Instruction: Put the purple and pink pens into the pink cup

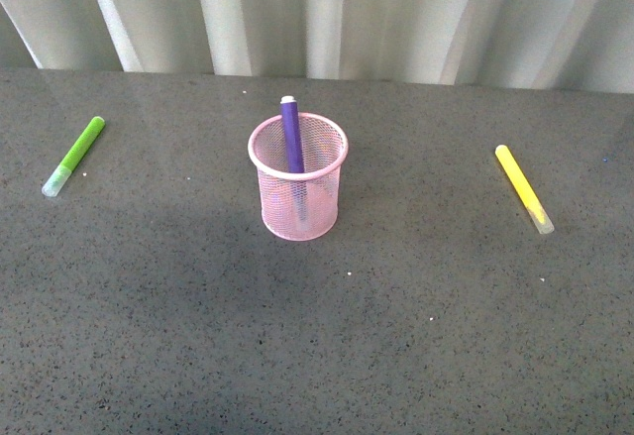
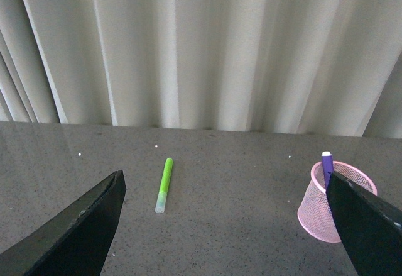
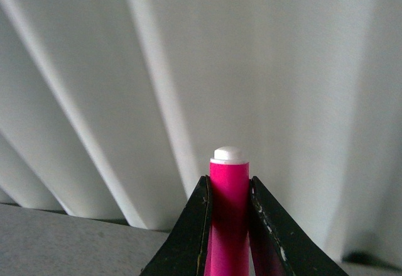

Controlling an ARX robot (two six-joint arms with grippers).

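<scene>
My right gripper is held up high, squeezing the pink pen, my left gripper is spread wide apart, and the purple pen stands in the pink cup.

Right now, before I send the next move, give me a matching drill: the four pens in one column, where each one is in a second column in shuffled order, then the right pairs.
Pens
1. purple pen
2. pink pen
3. green pen
4. yellow pen

Places
A. lying on the table, right of the pink cup
B. standing in the pink cup
C. held in the right gripper, off the table
D. lying on the table, left of the pink cup

Pairs: 1-B, 2-C, 3-D, 4-A
</scene>
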